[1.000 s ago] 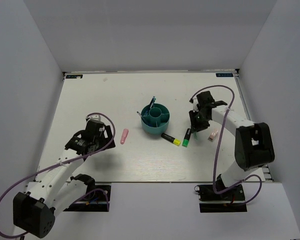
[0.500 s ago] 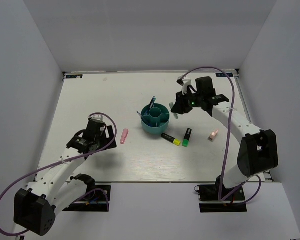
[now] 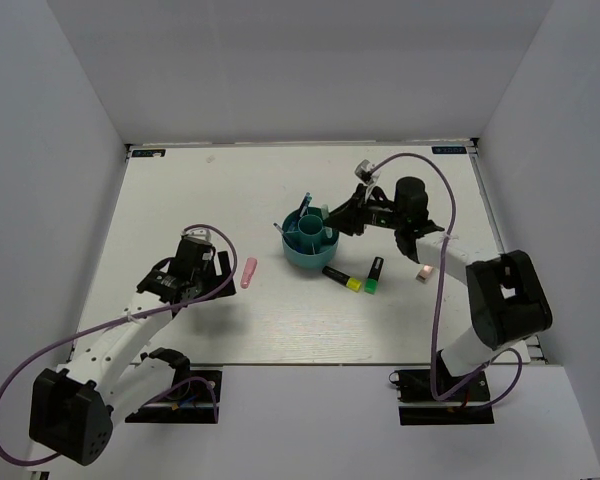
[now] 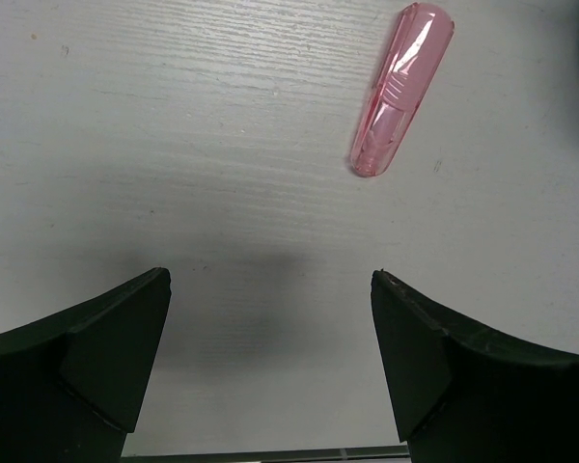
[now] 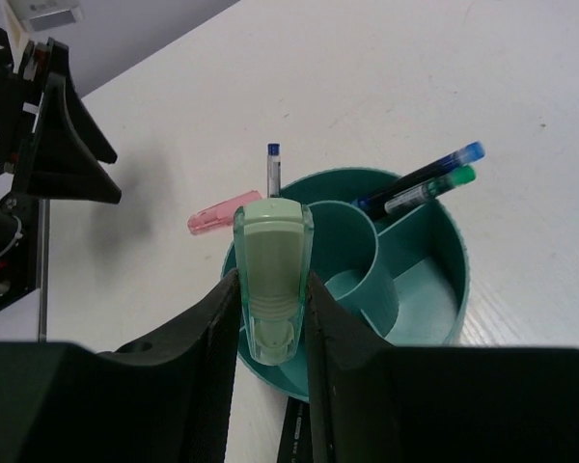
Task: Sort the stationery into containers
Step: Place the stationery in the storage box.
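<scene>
Reader: Foreground first: what occupies the near left of the table [image 3: 180, 190]?

Legend: The left gripper [image 4: 270, 328], low over the bare white surface, jaws spread wide with nothing between them. Just beyond its fingertips lies the pink marker [image 4: 401, 89], flat on the table and apart from both fingers.

Reader: And at the same depth to the right?

Legend: Two markers lie just in front of the teal organizer [image 3: 302, 262]: a black marker with a yellow cap [image 3: 341, 278], and beside it a black marker with a green cap [image 3: 374, 275]. A small pale pink piece [image 3: 425, 271] rests farther right, under the right arm.

Reader: What does the organizer hold?

Legend: Two thin pens [image 5: 420, 178], one blue-tipped and one green-tipped, lean together in a ring compartment beside the central cup [image 5: 357, 260]. A third thin pen [image 5: 272, 172] stands at the rim; its compartment cannot be told.

Reader: And the farther arm?

Legend: The right gripper [image 5: 272, 318] reaches in from the right and pinches the pale green marker [image 5: 272, 280] between both fingers. The marker's blunt end projects past the fingertips, over the organizer's rim and next to the central cup. Contact with the organizer cannot be judged.
</scene>
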Controlling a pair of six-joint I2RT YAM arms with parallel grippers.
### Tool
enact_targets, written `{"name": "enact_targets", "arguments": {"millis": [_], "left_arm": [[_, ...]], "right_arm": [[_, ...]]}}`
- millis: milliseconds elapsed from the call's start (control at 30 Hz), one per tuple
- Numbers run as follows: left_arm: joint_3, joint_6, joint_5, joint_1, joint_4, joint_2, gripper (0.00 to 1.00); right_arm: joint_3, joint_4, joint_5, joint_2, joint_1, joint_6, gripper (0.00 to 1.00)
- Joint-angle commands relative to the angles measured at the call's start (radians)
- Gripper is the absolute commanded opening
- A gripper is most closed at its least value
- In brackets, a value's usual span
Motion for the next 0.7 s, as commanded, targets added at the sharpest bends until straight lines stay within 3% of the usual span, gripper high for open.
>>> {"name": "enact_targets", "arguments": {"millis": [0, 167, 500, 667], "left_arm": [[-0.007, 0.011, 0.011, 0.005, 0.024, 0.0, 0.94], [-0.004, 0.013, 0.019, 0.006, 0.03, 0.004, 0.94], [0.022, 0.003, 0.025, -0.001, 0.084, 0.032, 0.94], [0.082, 0.028, 0.002, -0.035, 0.111, 0.139, 0.92]], "right_arm": [[-0.048, 0.36, -0.066, 0.05, -0.004, 0.122, 0.0], [-0.106, 0.588, -0.023, 0.11, -0.008, 0.211, 0.0], [-0.112, 0.648, 0.048, 0.202, -0.008, 0.217, 0.0], [-0.149, 0.67, 0.061, 0.212, -0.008, 0.203, 0.0]]}}
